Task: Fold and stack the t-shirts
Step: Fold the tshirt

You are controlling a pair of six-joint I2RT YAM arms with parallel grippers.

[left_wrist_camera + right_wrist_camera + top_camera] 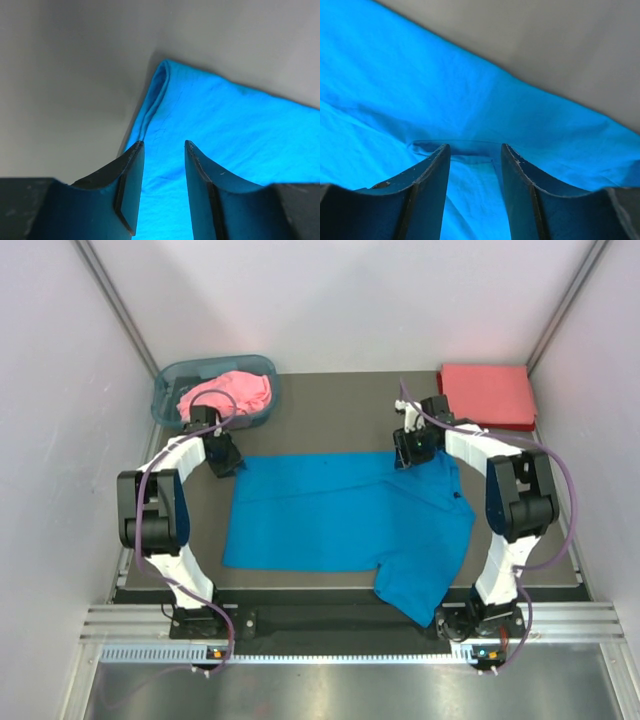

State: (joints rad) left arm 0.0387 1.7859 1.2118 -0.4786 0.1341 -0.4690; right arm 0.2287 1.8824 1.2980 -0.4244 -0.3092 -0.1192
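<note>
At the worktop's (330, 400) 10 o'clock corner in the top view sits a translucent basket (168, 400) with the pink t-shirt (228, 392) bunched inside it.

Just at 6 o'clock from the basket, the left end effector (222, 455) is down at the far-left corner of the blue t-shirt (340, 520). In the left wrist view this end effector (161, 147) has its 2 jaws apart with a moderate gap. Blue cloth (225, 130) shows through the gap, and the shirt's doubled-over corner lies toward 12 o'clock of the tips. It grips nothing, and I cannot tell whether the tips touch the cloth.

The blue t-shirt is spread across the middle of the worktop. A lobe at its 5 o'clock end spills past the near edge toward the right arm's base.

The right end effector (412, 450) is down on the shirt's far-right edge. In the right wrist view this end effector (472, 147) also has its jaws parted, nothing pinched, over blue cloth (395, 90) with a shallow crease running between the tips.

At the 1 o'clock corner the coral-red t-shirt (487, 395) lies folded into a flat rectangle, well apart from the blue one.
</note>
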